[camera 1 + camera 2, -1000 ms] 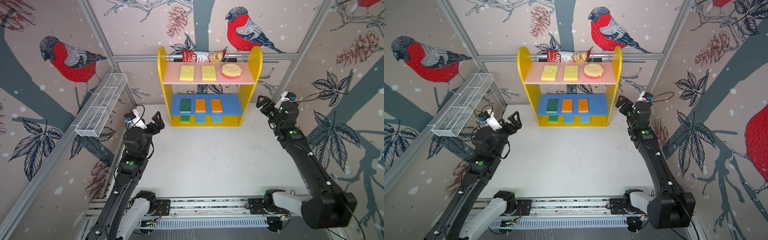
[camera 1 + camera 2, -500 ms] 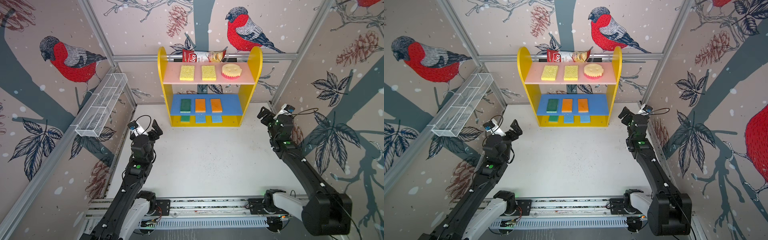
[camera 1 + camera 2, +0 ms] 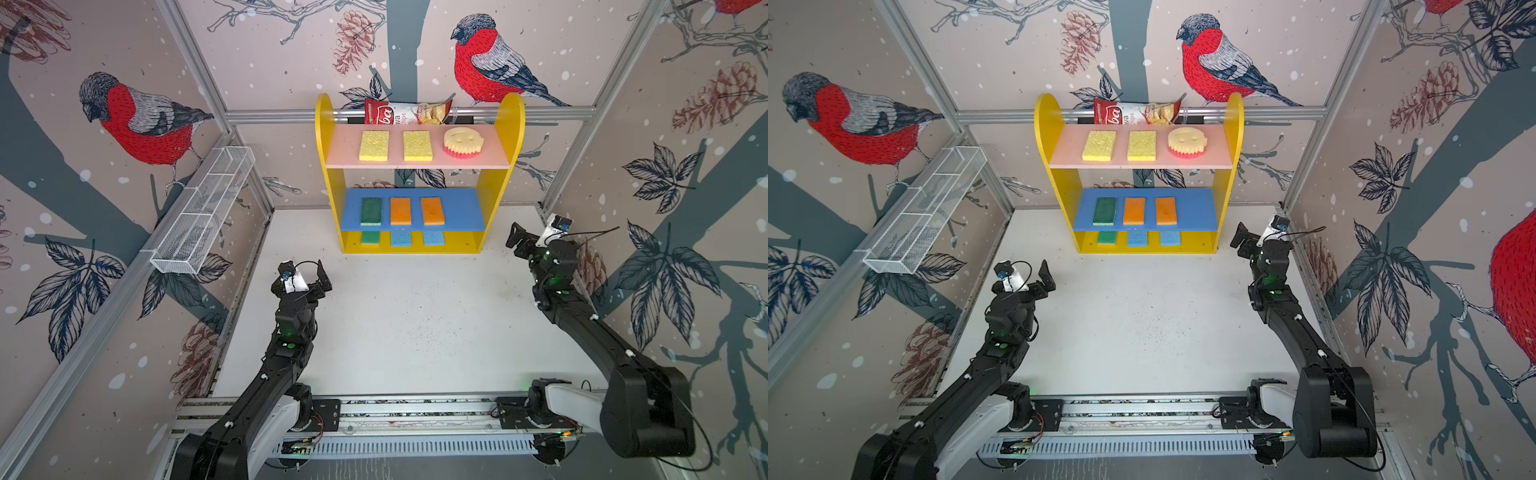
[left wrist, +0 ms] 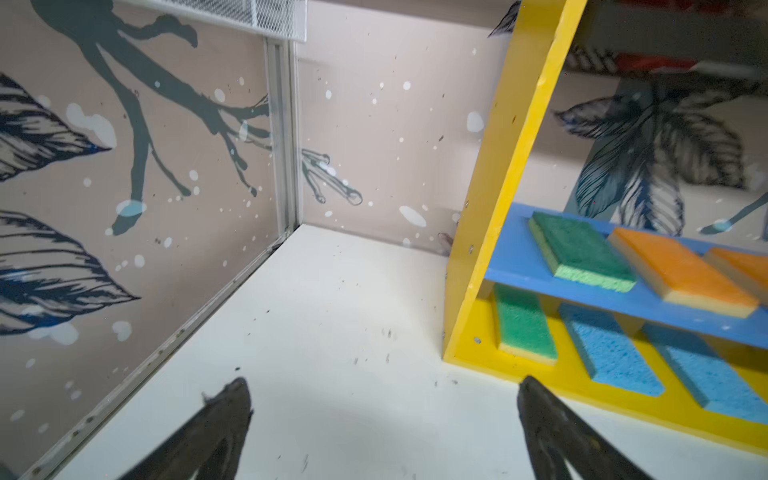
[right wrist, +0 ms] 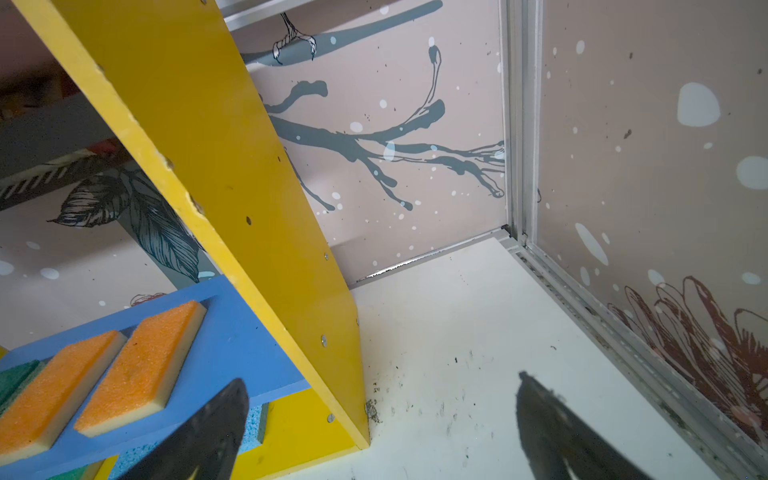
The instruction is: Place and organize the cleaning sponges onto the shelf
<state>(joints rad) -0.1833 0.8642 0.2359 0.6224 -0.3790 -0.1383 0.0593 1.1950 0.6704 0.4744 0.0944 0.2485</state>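
Note:
The shelf [image 3: 328, 137] stands against the back wall in both top views. Its pink top board carries two yellow sponges [image 3: 374, 145] and a round smiley sponge [image 3: 463, 142]. A green sponge [image 3: 371, 211] and two orange sponges [image 3: 432, 210] lie on the blue middle board. On the yellow base lie a green sponge [image 3: 370, 237] and two blue ones [image 3: 434, 238]. My left gripper [image 3: 307, 276] [image 4: 382, 386] hovers open and empty over the table, front-left of the shelf. Beside the shelf's right panel [image 5: 232, 208], my right gripper [image 3: 528, 239] [image 5: 381, 382] is open and empty.
A white wire-mesh basket [image 3: 203, 212] hangs on the left wall. A red-and-white chips bag [image 3: 405, 113] sits behind the shelf's top board. The white table [image 3: 415, 324] carries dark specks. The arms' rail [image 3: 374, 411] runs along the front edge.
Both arms have drawn back from the shelf toward the front of the table and sunk lower. Both grippers stay open and empty. The sponges have not moved.

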